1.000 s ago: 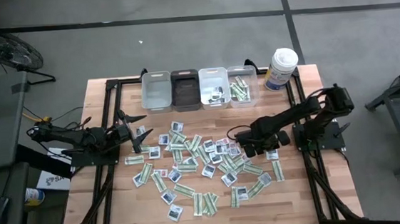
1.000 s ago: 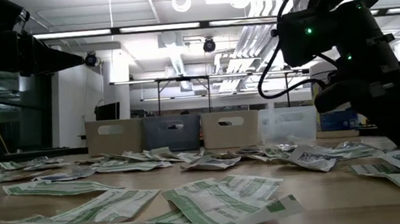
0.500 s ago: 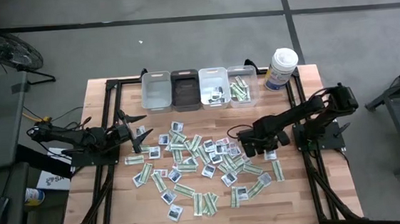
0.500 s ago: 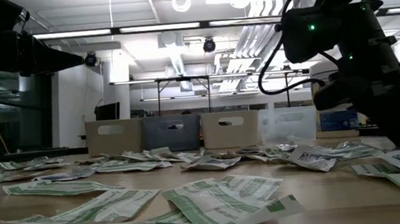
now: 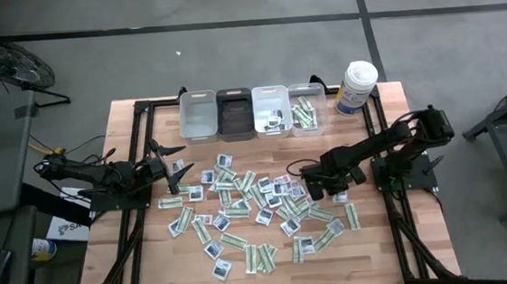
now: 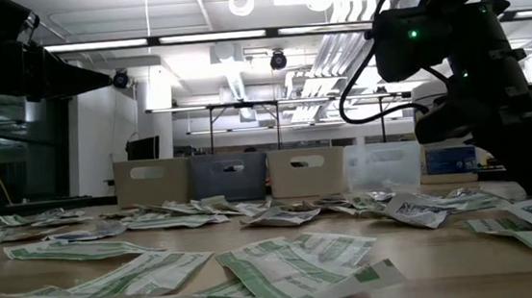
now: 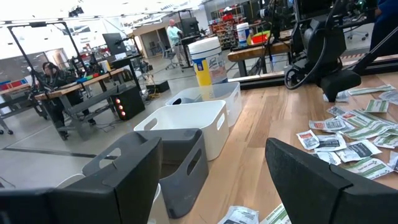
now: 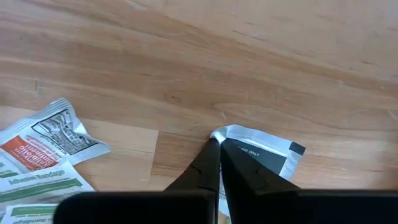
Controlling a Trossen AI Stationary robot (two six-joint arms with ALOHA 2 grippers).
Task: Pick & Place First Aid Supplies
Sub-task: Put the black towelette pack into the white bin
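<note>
**Right pincer nips a packet's edge**

From above, the flat paper first aid packets [image 5: 254, 210] lie scattered mid-counter, the four small plastic bins [image 5: 253, 112] lined at the far edge for sorting. The right pincer [image 5: 314, 190] sits low among them; the left pincer [image 5: 181, 168] waits aside.

Level with the pale wooden counter [image 6: 431, 270], crinkled green-and-white strips [image 6: 300, 267] lie flat.

The left wrist shows wide-spread fingers [image 7: 317, 180], holding nothing.

The right wrist shows fingertips [image 8: 214, 163] clenched on a squarish white packet [image 8: 264, 149], pinching its thin rim (presumably to lift it).
</note>
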